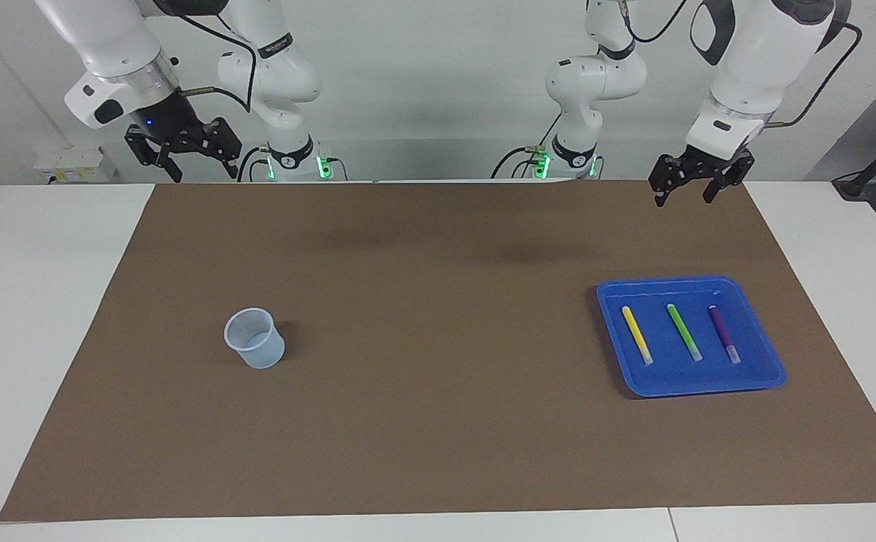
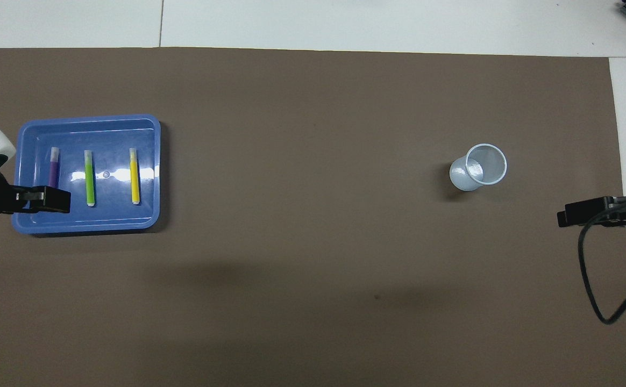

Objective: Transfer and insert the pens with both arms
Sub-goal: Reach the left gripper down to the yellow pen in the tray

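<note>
**Blue tray holds all three pens; left gripper is above the table, not yet at them**

Blue plastic tray (image 1: 761,374) lies toward the left arm's end of the table, and the three pens rest flat inside it, side by side and apart: the yellow pen (image 1: 637,335), the green pen (image 1: 684,332) and the purple pen (image 1: 724,333). No pen is lifted yet. The left gripper (image 1: 690,197) hangs high in the air with its fingers spread and nothing between them. The right gripper (image 1: 182,160) waits high at its own end, also open and empty.

In my judgement the step in hand is the reach for one pen. To do it well, the left gripper should come straight down over the middle of a pen, with the fingers across its thin body, and close only when low enough.

The pens lie close together and the tray wall is low, so a neighbour may be pushed. The clear cup (image 1: 255,338) stands upright on the brown mat (image 1: 423,421), well apart from the tray; nothing lies between them.
</note>
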Controlling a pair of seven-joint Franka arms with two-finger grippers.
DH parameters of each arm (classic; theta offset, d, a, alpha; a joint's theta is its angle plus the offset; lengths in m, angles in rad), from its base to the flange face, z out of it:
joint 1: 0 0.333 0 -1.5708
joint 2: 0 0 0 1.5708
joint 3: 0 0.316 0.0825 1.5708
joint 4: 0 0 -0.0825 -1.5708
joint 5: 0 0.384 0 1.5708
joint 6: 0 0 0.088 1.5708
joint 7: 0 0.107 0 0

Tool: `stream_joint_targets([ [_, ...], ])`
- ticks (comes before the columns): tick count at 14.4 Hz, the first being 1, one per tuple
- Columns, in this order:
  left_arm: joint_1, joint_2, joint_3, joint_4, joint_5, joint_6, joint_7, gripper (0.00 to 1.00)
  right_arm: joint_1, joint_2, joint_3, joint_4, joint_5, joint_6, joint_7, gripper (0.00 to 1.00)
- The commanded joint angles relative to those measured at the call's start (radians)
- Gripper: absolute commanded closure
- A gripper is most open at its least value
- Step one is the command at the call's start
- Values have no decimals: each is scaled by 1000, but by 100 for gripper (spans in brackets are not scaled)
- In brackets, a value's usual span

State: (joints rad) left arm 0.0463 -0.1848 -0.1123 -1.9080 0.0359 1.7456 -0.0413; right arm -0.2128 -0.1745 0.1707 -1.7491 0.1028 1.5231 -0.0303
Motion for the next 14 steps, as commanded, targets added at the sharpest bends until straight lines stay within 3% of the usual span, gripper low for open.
stream_joint_targets([
  [1, 50, -52, 16, -100, -77, 75, 11, 7, -17, -25, 10, -21, -14, -1, 3, 0],
  [7, 72, 53, 17, -88, -157, 146, 0, 6, -16, -26, 12, -30, -14, 0, 3, 0],
  [14, 49, 207, 16, -94, -157, 356, -49, 9, -14, -28, 12, -33, -12, -1, 3, 0],
])
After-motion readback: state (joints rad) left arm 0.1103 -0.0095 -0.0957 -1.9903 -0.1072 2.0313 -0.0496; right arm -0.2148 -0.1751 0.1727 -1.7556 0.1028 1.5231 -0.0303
